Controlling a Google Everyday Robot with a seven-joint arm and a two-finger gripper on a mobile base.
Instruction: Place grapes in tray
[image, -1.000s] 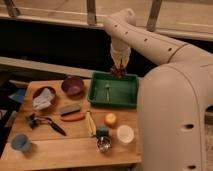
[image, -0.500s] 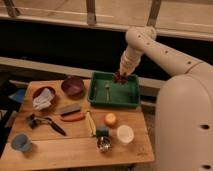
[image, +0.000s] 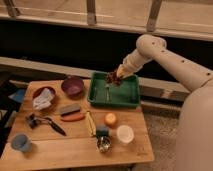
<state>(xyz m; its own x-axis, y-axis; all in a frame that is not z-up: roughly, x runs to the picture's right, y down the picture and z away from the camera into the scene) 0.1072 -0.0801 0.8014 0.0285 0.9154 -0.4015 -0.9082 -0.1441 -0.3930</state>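
Observation:
The grapes (image: 112, 78), a dark red-purple cluster, hang at the tip of my gripper (image: 118, 76), which is opening. They sit over the back middle of the green tray (image: 131, 95), about level with its back rim. The tray stands at the far right of the wooden table (image: 75, 150). A fork (image: 107, 92) lies inside the tray. My white arm (image: 165, 55) reaches in from the right.
A purple bowl (image: 73, 85) stands left of the tray. A plate with a white cloth (image: 43, 97), a carrot (image: 73, 117), a banana (image: 90, 123), an orange fruit (image: 110, 118), a white cup (image: 124, 134), a metal cup (image: 104, 144) and a blue cup (image: 20, 142) are nearer the front.
My arm has swung its elbow to the right and tilted the gripper. The grapes have come down a little toward the tray's back middle.

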